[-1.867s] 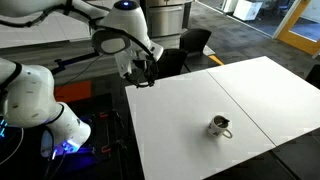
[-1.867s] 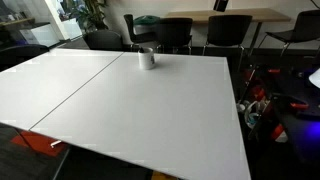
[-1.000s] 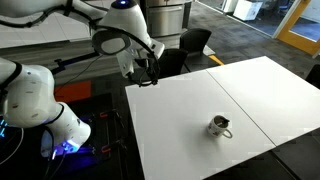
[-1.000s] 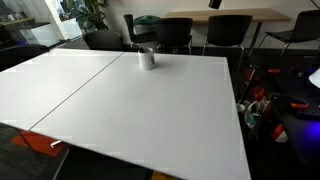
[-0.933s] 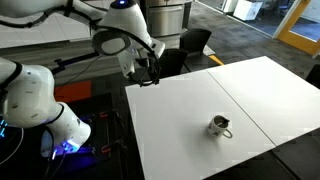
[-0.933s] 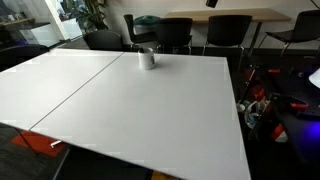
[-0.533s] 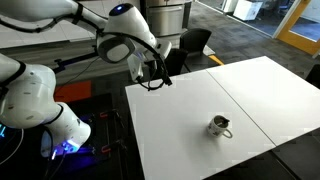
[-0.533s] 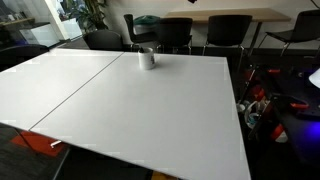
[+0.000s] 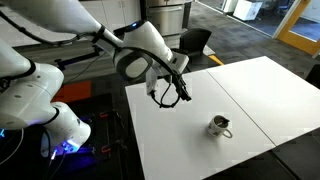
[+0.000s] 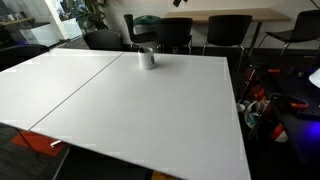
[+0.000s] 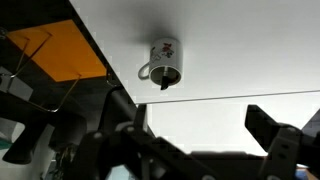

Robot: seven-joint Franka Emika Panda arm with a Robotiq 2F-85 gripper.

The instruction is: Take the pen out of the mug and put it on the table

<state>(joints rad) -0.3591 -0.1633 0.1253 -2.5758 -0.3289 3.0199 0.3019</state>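
Note:
The pale mug (image 9: 219, 126) stands on the white table (image 9: 250, 85) near one edge; it also shows far back on the table (image 10: 130, 110) as a small mug (image 10: 147, 58). In the wrist view the mug (image 11: 163, 58) lies ahead with its handle to the left, and the dark pen (image 11: 165, 82) pokes out of its dark opening. My gripper (image 9: 181, 94) hangs open and empty above the table, well short of the mug. Its two dark fingers frame the bottom of the wrist view (image 11: 195, 125), with bare table (image 11: 230, 40) between them.
A thin seam (image 9: 240, 100) splits the tabletop. Dark chairs (image 10: 175, 30) stand behind the table's far edge, and one chair (image 9: 195, 42) is near the arm. An orange floor patch (image 11: 60, 55) lies beyond the table edge. The robot base (image 9: 35, 100) stands beside the table.
The arm has swung from the table's far corner out over the tabletop toward the mug. The gripper has stayed open. The mug and pen have not moved.

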